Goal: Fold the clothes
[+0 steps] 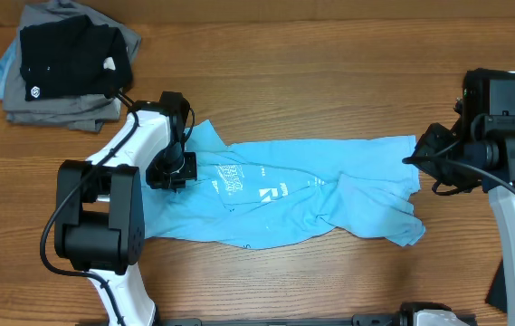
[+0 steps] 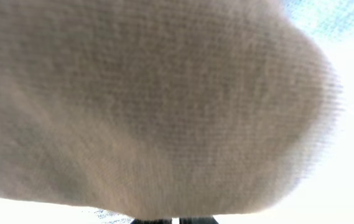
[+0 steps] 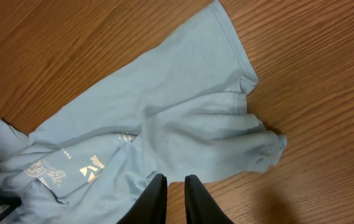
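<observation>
While the left gripper is clamped tight, apparently on cloth at the left end of the light blue T-shirt, the right gripper hovers by the shirt's other end, fingers almost together and nothing between them. Folding looks barely begun: the shirt lies stretched lengthwise on the table, rumpled, with no clean fold made. Fabric pressed against the left wrist camera fills that view, so the pinch itself cannot be seen.
</observation>
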Action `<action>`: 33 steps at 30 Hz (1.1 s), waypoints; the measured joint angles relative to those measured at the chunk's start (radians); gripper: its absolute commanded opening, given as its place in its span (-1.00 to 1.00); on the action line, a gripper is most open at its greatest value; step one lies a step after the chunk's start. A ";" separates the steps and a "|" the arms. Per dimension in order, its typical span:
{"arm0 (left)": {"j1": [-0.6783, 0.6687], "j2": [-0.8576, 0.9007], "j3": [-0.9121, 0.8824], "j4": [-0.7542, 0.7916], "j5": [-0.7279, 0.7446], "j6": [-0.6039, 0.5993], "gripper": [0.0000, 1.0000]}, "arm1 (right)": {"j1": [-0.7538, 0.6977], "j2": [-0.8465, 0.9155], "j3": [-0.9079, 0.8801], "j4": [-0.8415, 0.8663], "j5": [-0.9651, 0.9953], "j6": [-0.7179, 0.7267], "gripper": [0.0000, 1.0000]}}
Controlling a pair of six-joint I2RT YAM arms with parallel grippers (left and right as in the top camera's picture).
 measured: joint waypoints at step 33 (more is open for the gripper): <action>-0.002 -0.195 0.102 -0.375 -0.040 -0.035 -0.91 | 0.000 0.030 -0.401 0.317 -0.133 -0.032 0.97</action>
